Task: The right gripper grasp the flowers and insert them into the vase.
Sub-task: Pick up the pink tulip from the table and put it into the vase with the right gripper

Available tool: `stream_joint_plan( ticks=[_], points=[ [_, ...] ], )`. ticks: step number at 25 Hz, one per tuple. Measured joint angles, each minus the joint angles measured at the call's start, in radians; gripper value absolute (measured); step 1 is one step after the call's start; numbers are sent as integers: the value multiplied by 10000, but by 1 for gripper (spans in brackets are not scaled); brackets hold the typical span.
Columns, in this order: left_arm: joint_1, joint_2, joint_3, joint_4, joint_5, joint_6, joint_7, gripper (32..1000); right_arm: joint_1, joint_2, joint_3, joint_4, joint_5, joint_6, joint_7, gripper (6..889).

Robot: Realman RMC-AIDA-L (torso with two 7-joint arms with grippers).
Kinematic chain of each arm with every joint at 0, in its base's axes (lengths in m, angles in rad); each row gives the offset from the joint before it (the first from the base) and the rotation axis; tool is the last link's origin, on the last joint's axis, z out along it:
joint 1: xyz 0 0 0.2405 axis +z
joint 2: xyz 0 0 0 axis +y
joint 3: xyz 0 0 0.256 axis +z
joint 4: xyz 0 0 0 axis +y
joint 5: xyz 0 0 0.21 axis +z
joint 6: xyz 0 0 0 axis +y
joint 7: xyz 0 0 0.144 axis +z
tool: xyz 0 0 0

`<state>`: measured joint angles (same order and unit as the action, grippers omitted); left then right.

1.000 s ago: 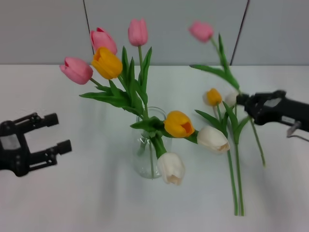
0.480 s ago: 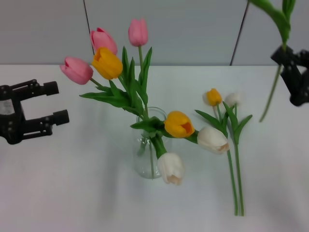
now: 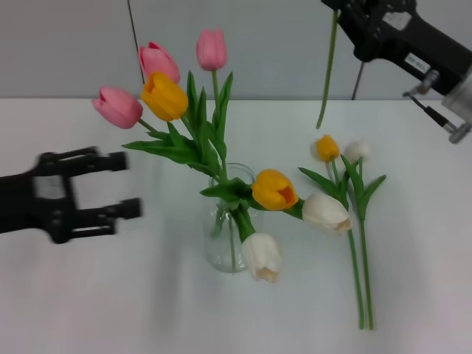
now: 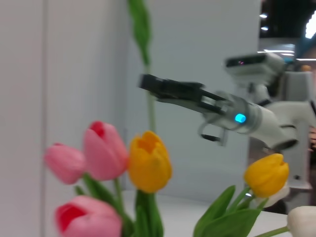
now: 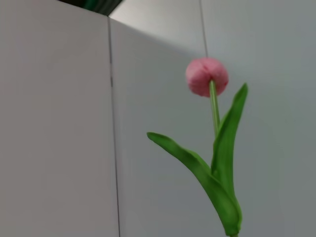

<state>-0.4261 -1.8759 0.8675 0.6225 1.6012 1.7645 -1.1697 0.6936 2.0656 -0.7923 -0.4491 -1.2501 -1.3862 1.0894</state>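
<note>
Head view catches only the lower stem of the pink tulip [image 3: 327,66], hanging from the right gripper [image 3: 345,9] high over the tabletop's [image 3: 428,295] far right part, bud cut off by the frame top. Right wrist view fills that in: round pink bud up top, two pointed leaves, w/ grey wall panels behind. Left wrist view shows the gripper from the side, jaws clenched on the stem, cyan ring [image 4: 240,118] lit.

Vase [image 3: 230,221] stands mid-tabletop, already crowded w/ pink, yellow and white blooms leaning out over its mouth. Two more flowers [image 3: 361,243], orange & white, lie flat betw. vase and right edge. Left gripper [image 3: 122,186] hovers near the left edge, fingers spread, nothing in them.

Front edge and right front corner are bare.
</note>
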Motion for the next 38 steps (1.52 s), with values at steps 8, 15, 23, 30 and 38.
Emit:
stream_joint_plan(
  ticks=[8,15,23,30,38],
  points=[
    [-901,-364,680,-379,91,-276,175,798,637,-7,-93,-77,-393,247,1178,30],
    [-690,-271,611,-342,53,-352,169,799,1100,-8,-251,-96,-464,90,1571,31],
    [-423,-82,-4,-321,-10,-403,153,798,1124,48,-305,53,-445,84,1429,32],
    [-2,157,-212,-355,-93,-392,2,798,2045,133,-374,1189,-403,332,780,34],
    [150,255,-61,-389,-20,-358,-195,798,2939,145,-376,2340,-369,292,472,35]
  ],
)
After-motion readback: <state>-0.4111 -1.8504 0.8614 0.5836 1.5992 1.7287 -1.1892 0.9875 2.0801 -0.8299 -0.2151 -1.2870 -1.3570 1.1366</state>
